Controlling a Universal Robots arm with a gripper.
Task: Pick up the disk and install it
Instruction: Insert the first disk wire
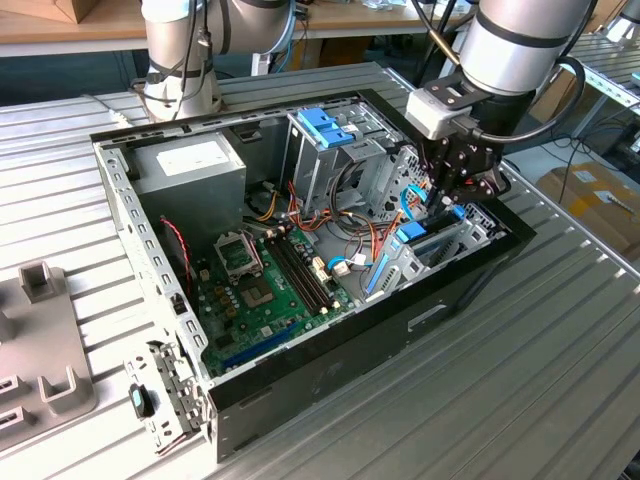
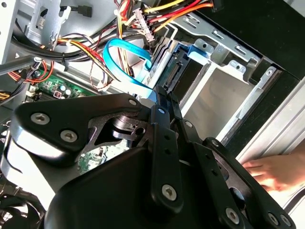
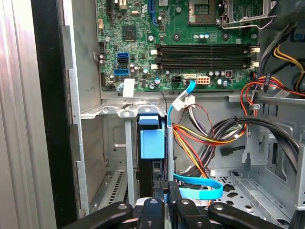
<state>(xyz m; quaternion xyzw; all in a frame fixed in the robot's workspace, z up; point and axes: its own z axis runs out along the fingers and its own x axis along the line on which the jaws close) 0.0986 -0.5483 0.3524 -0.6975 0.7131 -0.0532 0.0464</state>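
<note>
Gripper (image 1: pixel 447 200) hangs at the drive bay (image 1: pixel 445 245), its black fingers drawn narrow, nearly together. In both wrist views the fingertips (image 3: pixel 159 196) sit right at the bay's open mouth. Whether they nip anything between them I cannot tell.

The disk (image 3: pixel 151 143) stands on edge inside the drive bay (image 3: pixel 109 112), held between the bay's grey metal walls, with its light-blue carrier facing out of the bay. In the second wrist view the gripper (image 2: pixel 162 100) points straight at the disk (image 2: pixel 183 74), which shows there as a dark slab framed in light blue, set in the bay (image 2: pixel 228 62) just beyond the fingertips.

The first wrist view looks past the gripper (image 3: pixel 166 193) and over the bay to the green motherboard (image 3: pixel 190 47), which lies beyond the bay's far wall. A flat blue cable (image 3: pixel 200 191) curls beside the bay, close to the fingers, next to a bundle of red, yellow and black wires (image 3: pixel 200 138).

The second wrist view adds a person's hand (image 2: pixel 274 171), resting outside the bay on the side away from the blue cable (image 2: pixel 124 62).

The exterior view gives the whole open computer case (image 1: pixel 330 380) on a ribbed metal table (image 1: pixel 530 380). The drive bay is at one end of the case, and the power supply (image 1: pixel 190 170) is well apart from the bay at the other end.
</note>
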